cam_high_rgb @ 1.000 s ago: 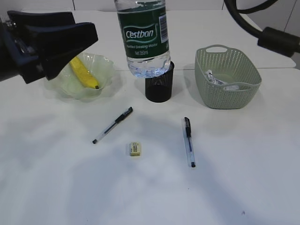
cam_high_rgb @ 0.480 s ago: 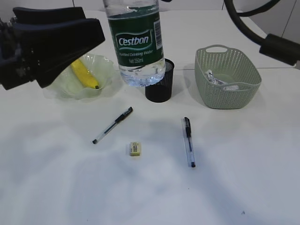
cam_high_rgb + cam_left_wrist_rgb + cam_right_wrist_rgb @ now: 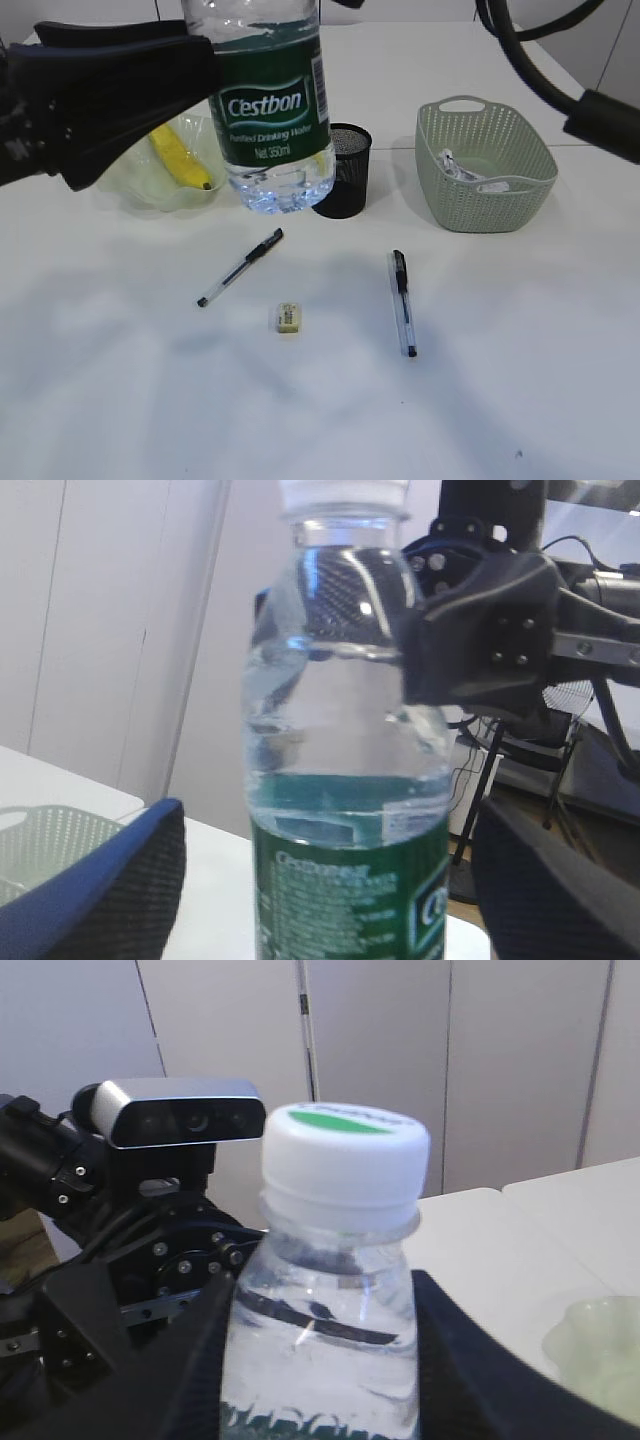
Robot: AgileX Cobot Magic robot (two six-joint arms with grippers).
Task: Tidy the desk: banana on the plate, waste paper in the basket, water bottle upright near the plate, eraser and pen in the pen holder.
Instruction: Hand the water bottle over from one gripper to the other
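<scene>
The water bottle (image 3: 268, 105) hangs upright in the air above the desk (image 3: 320, 420), between the plate and the pen holder. My right gripper (image 3: 320, 1385) is shut on its clear upper body just under the white cap (image 3: 345, 1155); the exterior view cuts that gripper off at the top. My left gripper (image 3: 150, 80) is open, its fingers (image 3: 110, 890) either side of the green label (image 3: 345, 900) with gaps. The banana (image 3: 178, 158) lies on the plate (image 3: 160, 195). Two pens (image 3: 241, 267) (image 3: 402, 303) and the eraser (image 3: 287, 317) lie on the desk. The pen holder (image 3: 347, 185) stands behind the bottle.
The basket (image 3: 485, 205) stands at the right with crumpled waste paper (image 3: 465, 170) inside. The right arm's cable (image 3: 560, 85) crosses the upper right corner. The left arm's dark body fills the upper left over the plate.
The bottle has moved left and nearer the camera, from in front of the pen holder toward the plate. The left gripper has swung right until its fingers flank the bottle.
</scene>
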